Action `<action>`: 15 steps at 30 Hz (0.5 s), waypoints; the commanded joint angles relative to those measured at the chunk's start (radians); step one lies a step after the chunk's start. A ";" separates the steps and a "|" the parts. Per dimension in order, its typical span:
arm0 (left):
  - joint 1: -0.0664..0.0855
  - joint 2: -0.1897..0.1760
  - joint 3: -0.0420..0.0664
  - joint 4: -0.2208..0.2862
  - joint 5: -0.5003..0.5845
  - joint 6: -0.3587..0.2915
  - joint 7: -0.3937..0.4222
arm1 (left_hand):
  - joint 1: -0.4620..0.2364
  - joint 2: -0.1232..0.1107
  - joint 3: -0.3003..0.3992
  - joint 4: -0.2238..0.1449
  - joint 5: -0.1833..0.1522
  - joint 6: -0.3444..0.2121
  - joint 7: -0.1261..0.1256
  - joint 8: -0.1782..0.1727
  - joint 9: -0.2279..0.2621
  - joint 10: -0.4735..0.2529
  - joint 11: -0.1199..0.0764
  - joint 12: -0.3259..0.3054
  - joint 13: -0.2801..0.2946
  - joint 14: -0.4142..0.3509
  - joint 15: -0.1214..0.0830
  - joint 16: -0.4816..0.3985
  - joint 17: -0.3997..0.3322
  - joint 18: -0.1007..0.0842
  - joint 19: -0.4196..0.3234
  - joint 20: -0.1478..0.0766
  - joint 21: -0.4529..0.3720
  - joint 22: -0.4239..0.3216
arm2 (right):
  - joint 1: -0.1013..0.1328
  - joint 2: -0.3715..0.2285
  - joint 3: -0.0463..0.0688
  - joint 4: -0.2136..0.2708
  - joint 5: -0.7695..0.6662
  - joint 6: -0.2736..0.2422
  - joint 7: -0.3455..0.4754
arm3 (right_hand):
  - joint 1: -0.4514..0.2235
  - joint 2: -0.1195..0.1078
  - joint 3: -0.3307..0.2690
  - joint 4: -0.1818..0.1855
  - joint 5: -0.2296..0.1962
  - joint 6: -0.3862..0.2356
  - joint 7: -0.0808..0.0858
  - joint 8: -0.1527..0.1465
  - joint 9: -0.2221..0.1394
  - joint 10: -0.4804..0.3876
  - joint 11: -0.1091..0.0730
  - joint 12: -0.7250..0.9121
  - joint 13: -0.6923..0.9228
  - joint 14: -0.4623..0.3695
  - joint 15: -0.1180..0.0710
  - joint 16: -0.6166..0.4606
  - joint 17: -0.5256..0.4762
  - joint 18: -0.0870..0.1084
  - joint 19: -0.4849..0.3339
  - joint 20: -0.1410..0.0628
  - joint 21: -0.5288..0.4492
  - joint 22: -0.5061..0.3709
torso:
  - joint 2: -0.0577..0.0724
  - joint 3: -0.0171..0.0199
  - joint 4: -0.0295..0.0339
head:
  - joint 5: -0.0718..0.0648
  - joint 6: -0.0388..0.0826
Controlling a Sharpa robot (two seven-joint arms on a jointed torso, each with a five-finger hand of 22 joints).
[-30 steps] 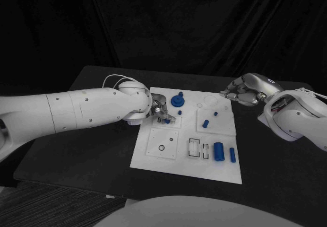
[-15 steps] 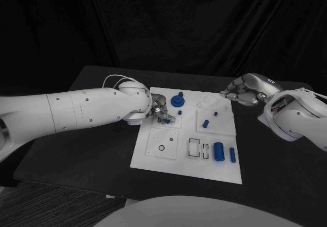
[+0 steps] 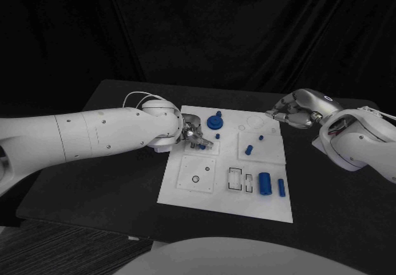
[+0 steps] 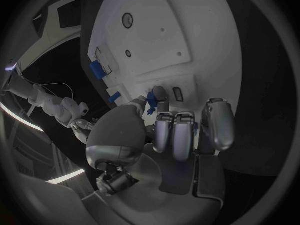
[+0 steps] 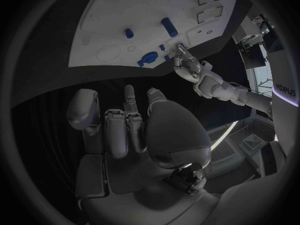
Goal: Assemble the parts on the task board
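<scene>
Left robot hand pinches a small blue part at the task board's upper-left edge, centre frame; right robot hand hangs clenched, empty, upper right over the bench; the part looks light, rigid, likely slippery; grip its sides.

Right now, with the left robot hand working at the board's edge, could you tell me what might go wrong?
The left robot hand pinches a small blue part right beside the blue round part; a sideways slip could knock it. Fingers hide the part, so misalignment with the task board may go unnoticed. The right robot hand hovers at the board's far corner, apparently empty.
</scene>
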 commanded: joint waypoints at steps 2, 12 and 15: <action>-0.005 0.000 -0.002 0.001 0.002 -0.020 0.035 | 0.010 0.022 -0.036 0.004 0.020 -0.062 0.004 0.012 0.040 0.075 -0.008 -0.014 0.207 0.099 -0.009 -0.004 0.237 0.009 0.009 -0.003 -0.011 0.159 | -0.002 -0.001 0.001 0.000 -0.004 0.002 -0.018 | 0.009 0.000 -0.032 0.002 0.017 -0.012 0.000 0.015 0.015 0.102 -0.001 0.017 0.265 0.073 -0.002 -0.028 0.147 0.009 -0.008 0.002 -0.016 0.140 | 0.000 -0.0004 0.0001 | -0.001 0.000; -0.005 -0.001 -0.002 0.000 0.002 -0.016 0.054 | 0.020 0.029 -0.050 0.003 0.043 -0.080 0.002 0.038 0.073 0.074 -0.009 -0.014 0.207 0.099 -0.010 -0.004 0.237 0.009 0.009 -0.004 -0.014 0.162 | -0.002 -0.001 0.001 0.000 -0.004 0.003 -0.019 | 0.009 0.001 -0.033 0.002 0.018 -0.013 0.000 0.015 0.016 0.102 -0.001 0.017 0.265 0.073 -0.002 -0.028 0.146 0.009 -0.009 0.002 -0.019 0.139 | 0.000 -0.0004 -0.0016 | 0.001 0.000; -0.005 -0.001 -0.002 0.000 0.002 -0.013 0.055 | 0.022 0.031 -0.050 0.003 0.047 -0.083 0.002 0.037 0.074 0.074 -0.009 -0.015 0.206 0.099 -0.010 -0.004 0.237 0.009 0.009 -0.004 -0.015 0.161 | -0.002 -0.001 0.001 0.000 -0.004 0.003 -0.020 | 0.009 0.001 -0.033 0.002 0.018 -0.013 0.000 0.015 0.016 0.102 -0.001 0.017 0.265 0.073 -0.002 -0.028 0.146 0.009 -0.009 0.002 -0.019 0.139 | 0.000 -0.0003 -0.0016 | 0.001 0.000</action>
